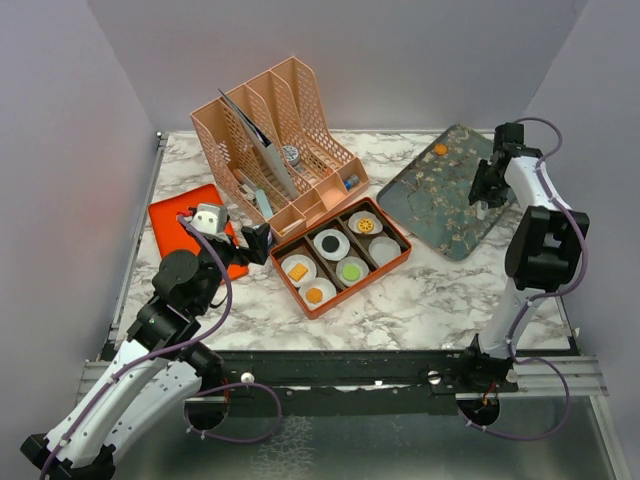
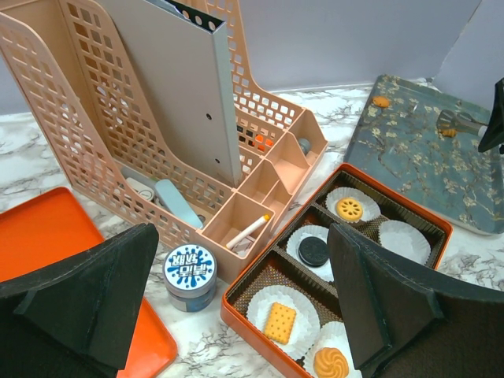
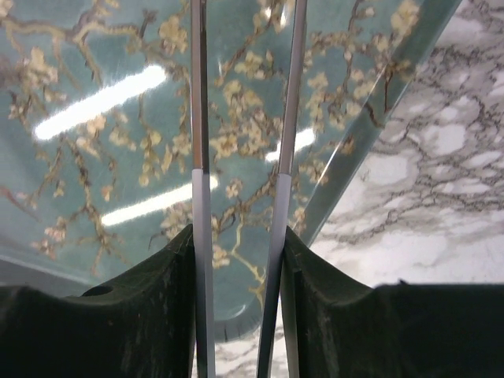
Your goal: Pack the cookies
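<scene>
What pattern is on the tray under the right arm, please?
Pale blossoms on brown branches over teal; the tray shows best in the right wrist view.

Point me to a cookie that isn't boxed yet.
Top view, far right: one orange cookie lies on the floral tray, near its far corner, beyond the box.

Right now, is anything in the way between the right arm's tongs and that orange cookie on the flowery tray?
Nothing visible. The cookie lies near the far corner of the floral tray, and the right gripper, closed on the tongs, hangs over the same tray with only bare tray between them.
</scene>
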`<move>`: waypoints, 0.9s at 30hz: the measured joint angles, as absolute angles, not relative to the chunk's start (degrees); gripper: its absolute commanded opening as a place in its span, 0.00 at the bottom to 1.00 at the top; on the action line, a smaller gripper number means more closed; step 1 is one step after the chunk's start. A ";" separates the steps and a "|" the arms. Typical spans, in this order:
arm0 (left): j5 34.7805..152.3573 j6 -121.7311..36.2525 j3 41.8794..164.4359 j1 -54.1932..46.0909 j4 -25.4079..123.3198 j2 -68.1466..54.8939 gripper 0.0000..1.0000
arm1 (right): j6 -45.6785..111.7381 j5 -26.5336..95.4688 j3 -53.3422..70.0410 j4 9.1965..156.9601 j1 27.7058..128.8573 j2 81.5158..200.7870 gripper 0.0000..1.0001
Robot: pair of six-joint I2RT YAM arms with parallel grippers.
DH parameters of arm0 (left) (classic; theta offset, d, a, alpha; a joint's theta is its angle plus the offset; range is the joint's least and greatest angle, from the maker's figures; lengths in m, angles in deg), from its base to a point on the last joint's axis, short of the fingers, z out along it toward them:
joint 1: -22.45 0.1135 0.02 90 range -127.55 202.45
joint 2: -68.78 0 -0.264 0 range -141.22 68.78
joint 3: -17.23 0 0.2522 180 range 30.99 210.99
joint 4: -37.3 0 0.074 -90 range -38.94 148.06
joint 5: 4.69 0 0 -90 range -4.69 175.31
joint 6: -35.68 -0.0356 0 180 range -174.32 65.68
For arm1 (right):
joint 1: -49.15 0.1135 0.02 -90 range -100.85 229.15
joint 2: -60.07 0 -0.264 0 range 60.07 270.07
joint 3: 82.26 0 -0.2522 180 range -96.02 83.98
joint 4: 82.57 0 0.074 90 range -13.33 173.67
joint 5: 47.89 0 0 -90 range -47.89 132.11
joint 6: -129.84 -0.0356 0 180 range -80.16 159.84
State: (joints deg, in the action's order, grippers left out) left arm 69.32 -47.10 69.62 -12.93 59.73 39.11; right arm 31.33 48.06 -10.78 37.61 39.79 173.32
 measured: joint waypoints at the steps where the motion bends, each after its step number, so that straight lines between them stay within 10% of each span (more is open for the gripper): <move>1: 69.32 -47.10 69.62 -12.93 59.73 39.11 0.99 | 31.33 47.63 -9.84 37.59 39.79 172.21 0.19; 27: 69.32 -47.10 69.53 -12.93 59.73 39.59 0.99 | 29.30 43.28 4.44 35.23 55.77 150.48 0.13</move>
